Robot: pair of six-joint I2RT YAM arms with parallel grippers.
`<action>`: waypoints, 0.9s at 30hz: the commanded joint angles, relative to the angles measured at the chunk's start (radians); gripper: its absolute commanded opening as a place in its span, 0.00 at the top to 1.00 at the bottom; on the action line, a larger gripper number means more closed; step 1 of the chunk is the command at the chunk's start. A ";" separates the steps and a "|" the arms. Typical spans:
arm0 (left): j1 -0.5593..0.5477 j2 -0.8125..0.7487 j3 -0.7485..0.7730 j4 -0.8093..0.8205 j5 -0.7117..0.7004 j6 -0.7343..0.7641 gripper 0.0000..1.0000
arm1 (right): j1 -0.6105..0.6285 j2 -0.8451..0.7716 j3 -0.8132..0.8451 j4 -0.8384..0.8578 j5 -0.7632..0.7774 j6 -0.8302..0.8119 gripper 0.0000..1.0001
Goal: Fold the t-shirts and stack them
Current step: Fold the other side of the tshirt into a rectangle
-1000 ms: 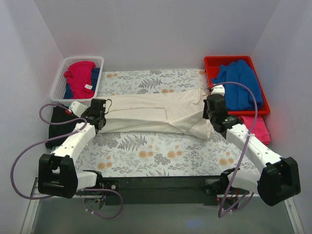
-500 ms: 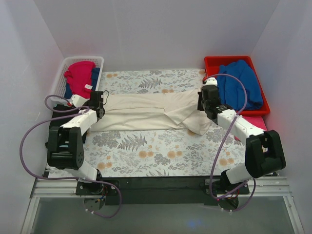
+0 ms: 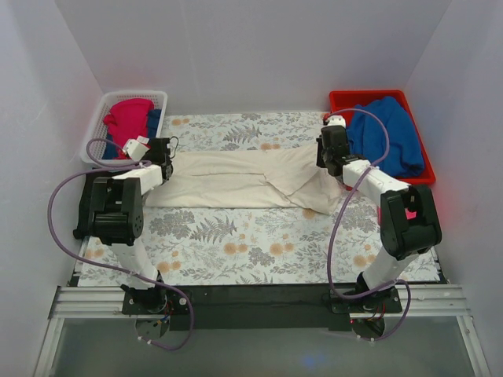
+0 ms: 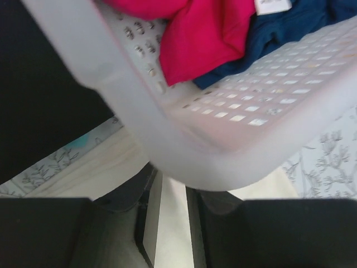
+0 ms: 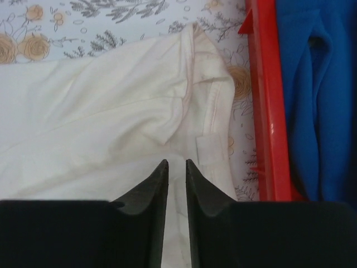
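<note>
The cream-white long-sleeved t-shirt point(image 3: 236, 177) lies stretched left to right across the floral tablecloth point(image 3: 236, 243). My left gripper point(image 3: 163, 157) is at its left end, just in front of the white basket point(image 3: 134, 94). In the left wrist view point(image 4: 173, 187) the jaws are slightly open over a strip of the cream cloth point(image 4: 100, 173). My right gripper point(image 3: 328, 153) is at the shirt's right end beside the red bin point(image 3: 369, 96). In the right wrist view point(image 5: 177, 163) the jaws are slightly open above the cream cloth point(image 5: 111, 111). A black t-shirt point(image 3: 88, 206) lies at the left table edge, partly hidden by the left arm.
The white basket point(image 4: 195, 151) holds a magenta garment point(image 3: 130, 122) and a dark blue one. The red bin point(image 5: 268, 111) holds a blue garment point(image 3: 385, 137). A pink cloth point(image 3: 418, 208) lies in front of the red bin. White walls enclose the table.
Both arms have reached toward the back, and the cream shirt has been drawn with them, away from the near edge. The left gripper is now up against the white basket.
</note>
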 commanded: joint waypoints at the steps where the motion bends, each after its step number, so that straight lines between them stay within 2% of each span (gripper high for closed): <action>1: 0.010 -0.039 0.043 0.130 0.002 0.077 0.78 | -0.027 0.017 0.114 0.048 0.029 -0.026 0.73; 6: 0.008 -0.135 -0.020 0.295 0.102 0.153 0.71 | -0.030 -0.008 0.154 0.037 0.045 -0.051 0.69; 8: 0.003 -0.171 -0.039 0.309 0.162 0.187 0.70 | -0.030 -0.023 0.136 0.028 0.016 -0.046 0.69; 11: -0.015 -0.203 -0.068 0.258 0.199 0.190 0.70 | -0.027 -0.066 0.039 -0.027 -0.049 0.001 0.70; 19: -0.061 -0.382 -0.354 0.188 0.259 0.123 0.70 | -0.016 -0.273 -0.245 -0.026 -0.163 0.061 0.71; 27: -0.063 -0.389 -0.436 0.157 0.216 0.114 0.70 | -0.015 -0.424 -0.404 -0.031 -0.193 0.056 0.68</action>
